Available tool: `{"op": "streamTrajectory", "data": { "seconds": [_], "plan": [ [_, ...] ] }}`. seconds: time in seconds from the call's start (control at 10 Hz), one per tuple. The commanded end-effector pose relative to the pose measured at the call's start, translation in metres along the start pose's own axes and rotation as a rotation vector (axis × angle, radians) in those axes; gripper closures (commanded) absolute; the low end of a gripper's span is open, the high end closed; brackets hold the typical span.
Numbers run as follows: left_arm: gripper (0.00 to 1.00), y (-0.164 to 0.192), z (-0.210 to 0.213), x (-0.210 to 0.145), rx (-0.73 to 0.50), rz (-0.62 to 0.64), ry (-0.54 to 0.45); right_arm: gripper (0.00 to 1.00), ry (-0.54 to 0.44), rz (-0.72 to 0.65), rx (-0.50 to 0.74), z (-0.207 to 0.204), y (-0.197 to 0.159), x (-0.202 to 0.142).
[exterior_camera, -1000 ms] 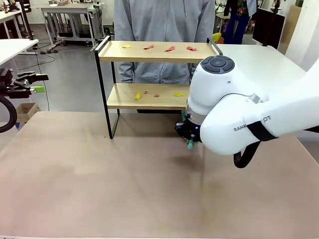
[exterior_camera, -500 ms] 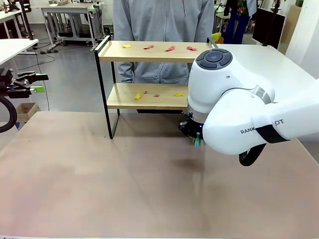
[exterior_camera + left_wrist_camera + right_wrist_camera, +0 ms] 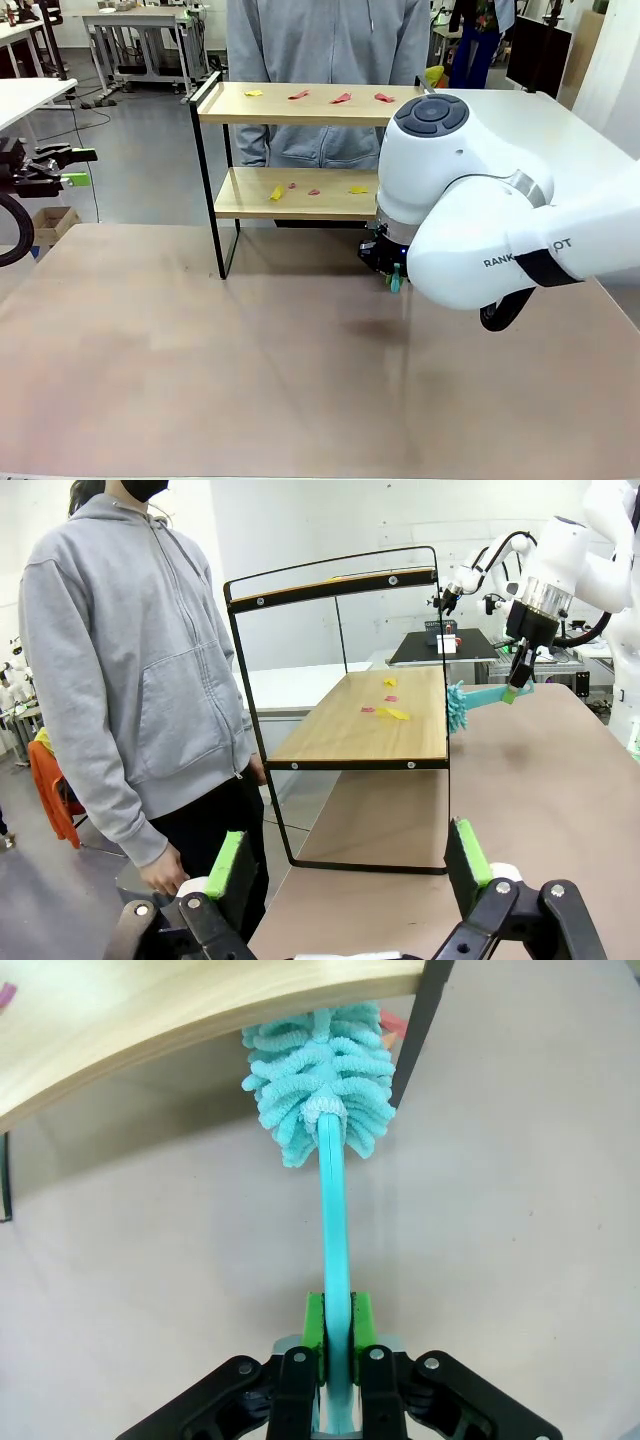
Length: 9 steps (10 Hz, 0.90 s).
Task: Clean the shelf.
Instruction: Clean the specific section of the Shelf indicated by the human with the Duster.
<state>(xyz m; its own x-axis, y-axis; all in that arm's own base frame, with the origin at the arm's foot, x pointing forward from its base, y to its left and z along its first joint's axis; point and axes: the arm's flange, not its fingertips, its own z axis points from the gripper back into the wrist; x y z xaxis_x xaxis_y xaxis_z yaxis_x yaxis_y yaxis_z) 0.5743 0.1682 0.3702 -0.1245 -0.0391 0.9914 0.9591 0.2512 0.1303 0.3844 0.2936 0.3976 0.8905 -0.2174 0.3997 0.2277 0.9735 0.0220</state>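
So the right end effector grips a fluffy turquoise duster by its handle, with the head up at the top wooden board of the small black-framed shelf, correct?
Not quite. The right end effector does grip the fluffy turquoise duster by its handle, but the head is at the lower wooden board of the small black-framed shelf, not the top one; the left wrist view shows it.

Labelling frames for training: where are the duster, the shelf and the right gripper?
duster (image 3: 320,1070): right wrist view, fluffy head.
shelf (image 3: 280,108): front view, top board.
right gripper (image 3: 338,1312): right wrist view, between fingertips.
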Motion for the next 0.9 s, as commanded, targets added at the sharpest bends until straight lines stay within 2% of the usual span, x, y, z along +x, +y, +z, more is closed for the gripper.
{"op": "streamTrajectory", "data": {
  "seconds": [0.0, 0.5, 0.8],
  "plan": [
    [0.00, -0.001, -0.001, 0.002, -0.004, -0.005, 0.002, 0.86, 0.003, 0.088, 0.005, 0.017, -0.018, -0.002],
    [0.00, -0.001, -0.001, 0.002, -0.004, -0.005, 0.002, 0.86, 0.054, 0.235, 0.017, 0.045, -0.047, 0.006],
    [0.00, -0.001, -0.001, 0.002, -0.004, -0.005, 0.002, 0.86, 0.066, 0.323, 0.096, 0.073, -0.075, 0.006]
  ]
}}
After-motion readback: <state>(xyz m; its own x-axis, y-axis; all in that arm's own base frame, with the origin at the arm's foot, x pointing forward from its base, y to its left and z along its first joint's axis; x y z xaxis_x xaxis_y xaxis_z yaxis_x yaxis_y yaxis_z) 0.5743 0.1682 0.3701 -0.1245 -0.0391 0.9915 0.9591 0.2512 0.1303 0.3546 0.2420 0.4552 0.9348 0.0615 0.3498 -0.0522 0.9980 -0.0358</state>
